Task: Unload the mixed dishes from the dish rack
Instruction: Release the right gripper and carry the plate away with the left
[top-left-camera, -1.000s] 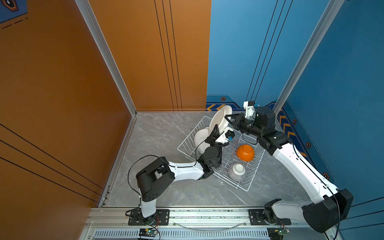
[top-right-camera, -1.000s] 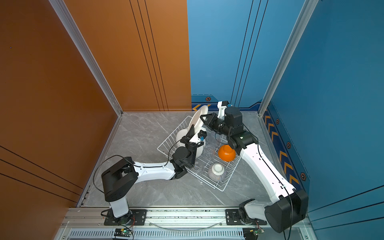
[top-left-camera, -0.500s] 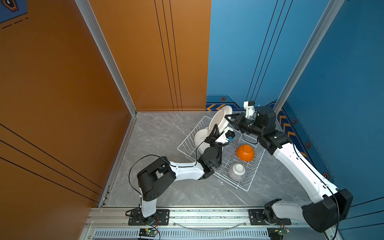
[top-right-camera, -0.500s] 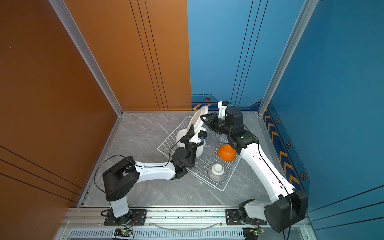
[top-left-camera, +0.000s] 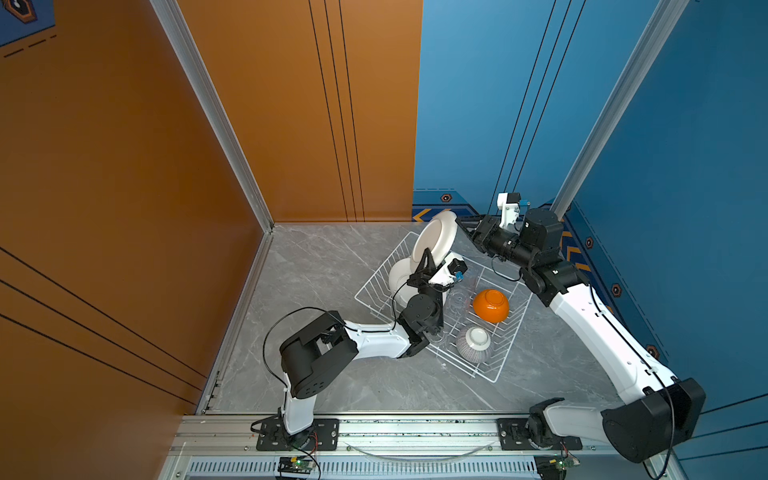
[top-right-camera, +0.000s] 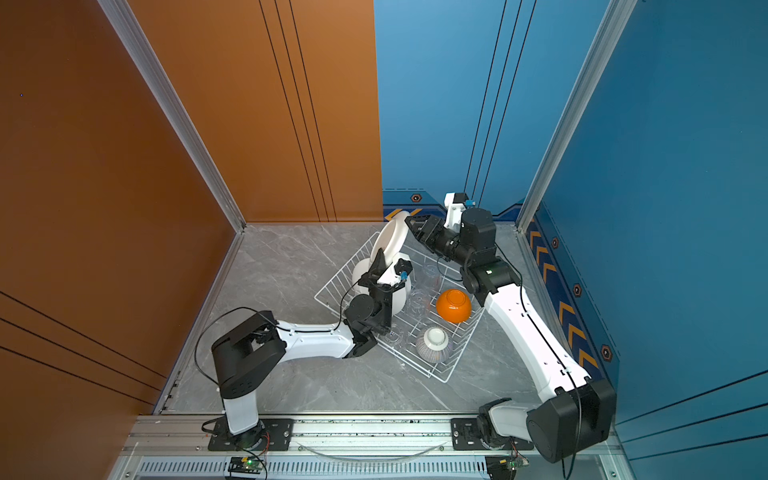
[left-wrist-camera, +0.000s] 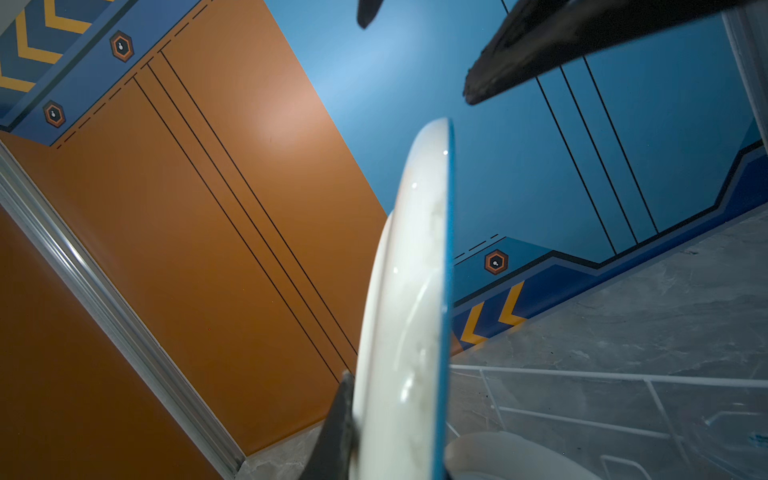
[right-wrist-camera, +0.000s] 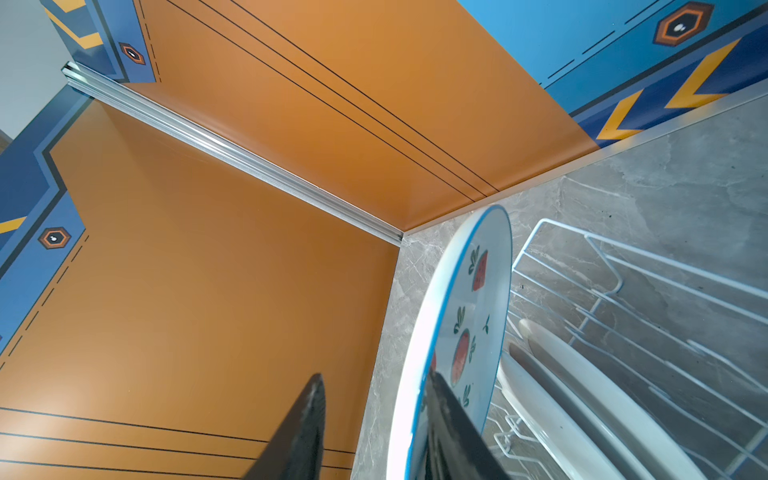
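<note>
The watermelon-printed plate stands on edge above the far-left corner of the white wire dish rack. My left gripper is shut on its lower rim; one finger presses the white back. My right gripper is open astride the top rim, one finger against the printed face, the other clear of the back. More white plates, clear tumblers, an orange bowl and a grey-striped bowl stay in the rack.
The rack sits askew on the grey marble floor, near the blue right wall. Orange walls close the left and back. An aluminium rail with both arm bases runs along the front.
The right gripper's jaws have opened off the plate's top rim. The left gripper keeps its hold on the lower rim. Plate and arms have hardly moved.
</note>
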